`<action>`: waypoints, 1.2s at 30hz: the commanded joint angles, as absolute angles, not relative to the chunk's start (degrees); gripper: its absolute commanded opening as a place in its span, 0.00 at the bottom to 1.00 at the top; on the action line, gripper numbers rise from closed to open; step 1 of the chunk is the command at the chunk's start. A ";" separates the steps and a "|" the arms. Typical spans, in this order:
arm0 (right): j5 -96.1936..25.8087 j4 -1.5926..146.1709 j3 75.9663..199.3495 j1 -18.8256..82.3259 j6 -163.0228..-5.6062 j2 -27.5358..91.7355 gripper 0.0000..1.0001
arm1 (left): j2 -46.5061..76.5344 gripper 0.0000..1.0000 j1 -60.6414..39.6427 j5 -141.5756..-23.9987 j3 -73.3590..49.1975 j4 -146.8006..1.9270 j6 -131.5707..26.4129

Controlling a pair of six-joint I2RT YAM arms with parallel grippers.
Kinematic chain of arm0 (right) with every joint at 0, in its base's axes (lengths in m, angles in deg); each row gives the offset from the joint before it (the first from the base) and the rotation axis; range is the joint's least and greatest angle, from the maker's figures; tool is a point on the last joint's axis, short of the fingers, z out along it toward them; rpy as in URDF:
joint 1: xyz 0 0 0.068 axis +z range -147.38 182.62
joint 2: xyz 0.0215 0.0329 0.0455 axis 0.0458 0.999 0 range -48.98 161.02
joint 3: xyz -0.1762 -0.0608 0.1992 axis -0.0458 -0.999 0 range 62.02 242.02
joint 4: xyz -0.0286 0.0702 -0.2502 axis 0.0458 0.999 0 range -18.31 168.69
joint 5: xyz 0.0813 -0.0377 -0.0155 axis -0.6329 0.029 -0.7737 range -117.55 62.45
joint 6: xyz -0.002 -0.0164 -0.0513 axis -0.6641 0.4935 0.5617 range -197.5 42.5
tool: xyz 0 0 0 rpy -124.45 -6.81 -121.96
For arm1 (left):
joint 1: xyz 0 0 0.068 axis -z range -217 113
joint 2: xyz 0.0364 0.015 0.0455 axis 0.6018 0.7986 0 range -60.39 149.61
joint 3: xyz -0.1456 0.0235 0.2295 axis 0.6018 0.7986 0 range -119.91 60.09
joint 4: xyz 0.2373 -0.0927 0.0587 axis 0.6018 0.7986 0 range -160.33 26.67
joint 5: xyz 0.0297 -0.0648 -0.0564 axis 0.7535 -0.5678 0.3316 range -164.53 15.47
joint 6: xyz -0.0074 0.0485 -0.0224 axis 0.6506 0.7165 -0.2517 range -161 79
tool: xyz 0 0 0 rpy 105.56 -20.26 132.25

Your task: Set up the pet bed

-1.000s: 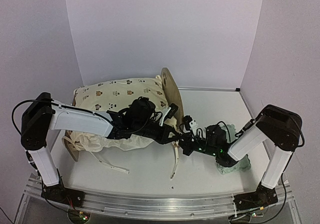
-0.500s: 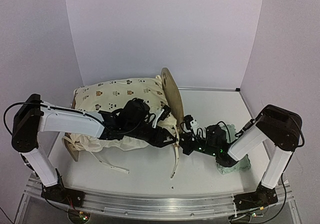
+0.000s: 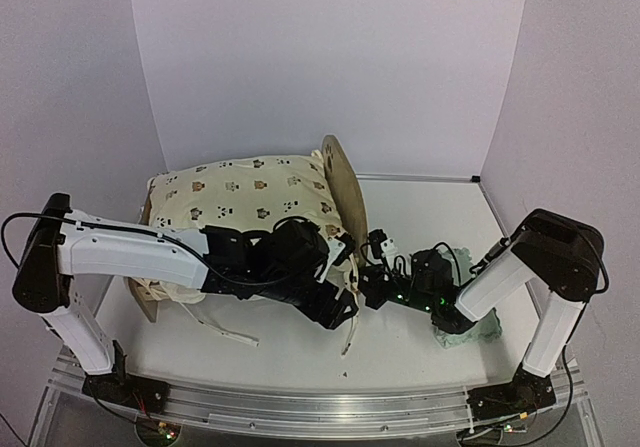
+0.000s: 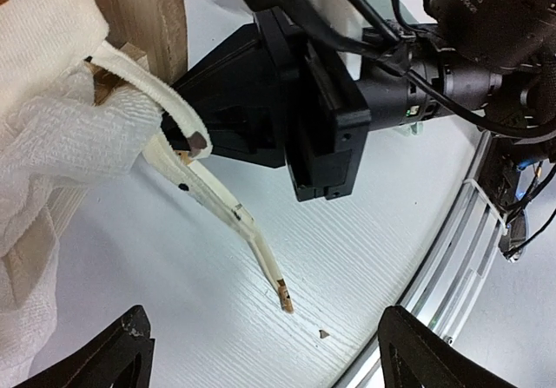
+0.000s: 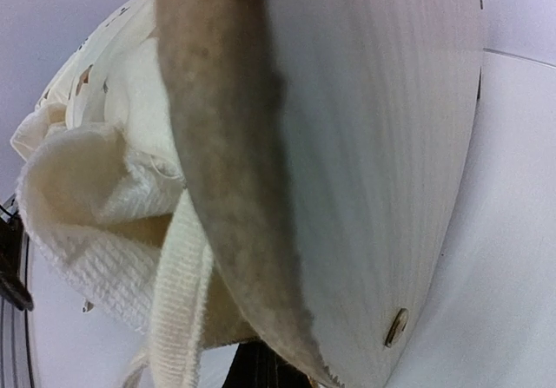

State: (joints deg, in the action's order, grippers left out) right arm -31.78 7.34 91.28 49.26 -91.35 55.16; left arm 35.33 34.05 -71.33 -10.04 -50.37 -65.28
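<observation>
Your left gripper [image 4: 274, 353] has swung nearward off the cushion [image 3: 240, 192], spread wide and empty. The right gripper [image 3: 362, 285], grip unclear, meets the pet bed [image 3: 340, 177]. Cushion looks placed.

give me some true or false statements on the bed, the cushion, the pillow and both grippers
1. The bear-print cushion lies on the pet bed. True.
2. The left gripper is clamped on a cushion tie. False: its fingers are spread wide and hold nothing; the tie hangs at the right gripper's fingertips.
3. The mint green pillow sits on the bed next to the cushion. False: it lies on the table under the right arm.
4. The right gripper is close to the bed's headboard. True.
5. The headboard stands upright. True.
</observation>
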 commanded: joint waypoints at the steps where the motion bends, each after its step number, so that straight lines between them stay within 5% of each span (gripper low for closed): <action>1: -30.21 6.92 91.86 48.99 -92.80 55.79 0.00 | 38.13 0.86 34.26 -64.93 -15.72 -40.46 -67.49; 21: -29.24 6.92 91.64 49.01 -94.45 55.99 0.00 | 56.12 0.59 36.02 -76.02 -22.05 -44.59 -68.85; 29: -28.96 6.92 91.39 49.00 -94.51 56.34 0.00 | 57.73 0.60 37.63 -76.90 -22.78 -45.22 -68.74; 36: -28.81 6.92 91.19 49.01 -94.60 56.33 0.00 | 60.71 0.32 38.37 -72.73 -22.29 -46.31 -68.39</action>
